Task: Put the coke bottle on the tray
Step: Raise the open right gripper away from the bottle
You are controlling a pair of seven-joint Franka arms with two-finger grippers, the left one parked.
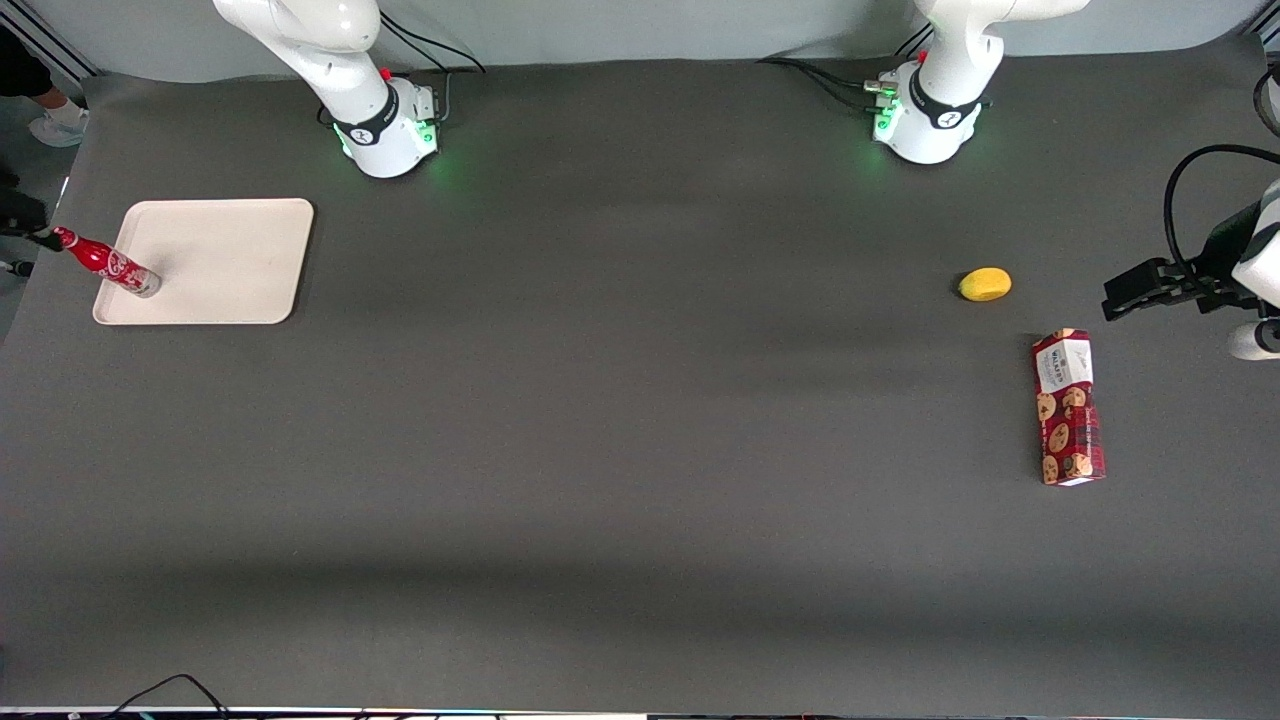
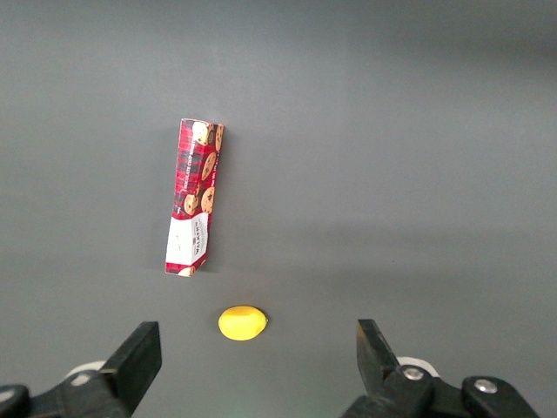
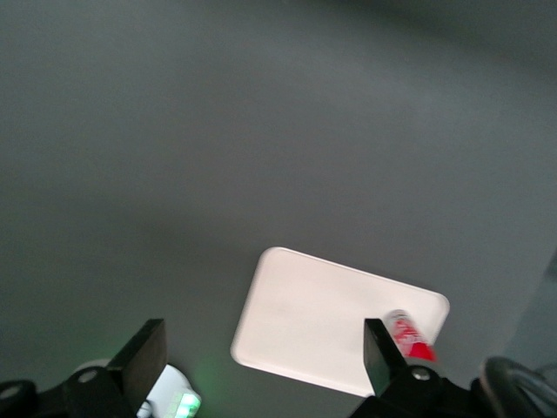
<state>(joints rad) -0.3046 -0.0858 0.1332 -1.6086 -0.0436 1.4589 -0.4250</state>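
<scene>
Claw (image 3: pixel 261 361) hangs high above the counter (image 1: pixel 620 400) with fingers (image 3: pixel 144 353) spread wide, gripping nothing. Below it the bottle (image 1: pixel 108 264) stands on the tray (image 1: pixel 225 262), at the edge toward the working arm's end. Lemon (image 1: pixel 985 284) and cookie box (image 1: pixel 1069 408) lie toward the parked arm's end.

A wide table (image 1: pixel 640 420) covered in dark grey matte cloth fills the scene, soft shadow bands crossing it, with a pale grey wall (image 1: pixel 620 25) along its upper edge and a strip of lighter grey floor (image 1: pixel 40 110) at one corner.
</scene>
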